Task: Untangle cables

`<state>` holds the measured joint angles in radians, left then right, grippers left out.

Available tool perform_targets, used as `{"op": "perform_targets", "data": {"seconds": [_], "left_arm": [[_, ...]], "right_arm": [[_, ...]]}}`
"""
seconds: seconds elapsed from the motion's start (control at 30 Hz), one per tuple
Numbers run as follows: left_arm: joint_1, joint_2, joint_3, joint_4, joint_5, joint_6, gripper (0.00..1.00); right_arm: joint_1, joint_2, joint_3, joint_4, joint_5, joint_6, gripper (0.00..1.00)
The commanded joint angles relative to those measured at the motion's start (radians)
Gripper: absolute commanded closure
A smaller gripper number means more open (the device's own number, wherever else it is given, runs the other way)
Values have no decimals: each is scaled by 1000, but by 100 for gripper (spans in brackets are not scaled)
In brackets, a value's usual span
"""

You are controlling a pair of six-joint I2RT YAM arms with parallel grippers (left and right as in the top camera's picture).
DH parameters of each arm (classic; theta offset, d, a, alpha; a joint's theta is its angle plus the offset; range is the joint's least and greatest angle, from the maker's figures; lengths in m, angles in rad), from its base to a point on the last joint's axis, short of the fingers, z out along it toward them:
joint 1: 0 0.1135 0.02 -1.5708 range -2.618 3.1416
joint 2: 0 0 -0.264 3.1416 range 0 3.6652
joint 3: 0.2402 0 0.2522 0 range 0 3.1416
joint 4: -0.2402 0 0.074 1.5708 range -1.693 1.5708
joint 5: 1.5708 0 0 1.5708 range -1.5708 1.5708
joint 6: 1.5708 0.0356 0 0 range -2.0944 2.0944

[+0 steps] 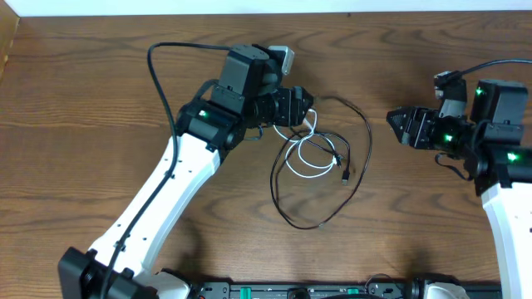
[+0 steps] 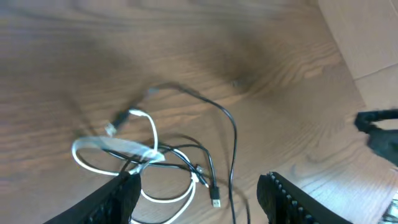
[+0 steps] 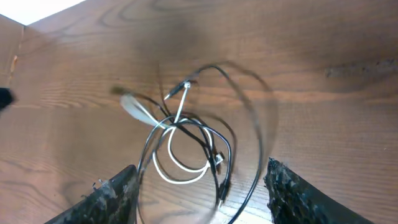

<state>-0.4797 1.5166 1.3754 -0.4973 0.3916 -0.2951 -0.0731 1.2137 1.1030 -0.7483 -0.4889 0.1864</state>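
Cables (image 1: 318, 155) tangled on bench (image 1: 100, 75), just ahead of left end effector (image 1: 309, 103), fingers spread, empty. Right end effector (image 1: 391, 123), also spread, stands farther off. Tangle's long axis crosswise to both.

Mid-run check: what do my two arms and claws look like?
Left arm and right arm: white links, black joint housings, green lights. Left claw and right claw: black and rough-textured. A thick black wire loops along the left arm.

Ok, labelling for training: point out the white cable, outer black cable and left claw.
white cable (image 2: 118, 147), left wrist view, broad upper loop.
outer black cable (image 1: 369, 137), overhead view, right-hand curve.
left claw (image 1: 310, 108), overhead view, between fingertips.
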Motion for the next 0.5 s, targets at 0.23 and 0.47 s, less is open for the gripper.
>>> {"op": "perform_targets", "data": {"seconds": [0.23, 0.47], "left_arm": [[0, 11, 40, -187, -6, 171, 35], [-5, 153, 40, -170, 47, 205, 35]], "right_arm": [[9, 107, 3, -2, 1, 11, 36], [9, 122, 3, -5, 1, 11, 35]]}}
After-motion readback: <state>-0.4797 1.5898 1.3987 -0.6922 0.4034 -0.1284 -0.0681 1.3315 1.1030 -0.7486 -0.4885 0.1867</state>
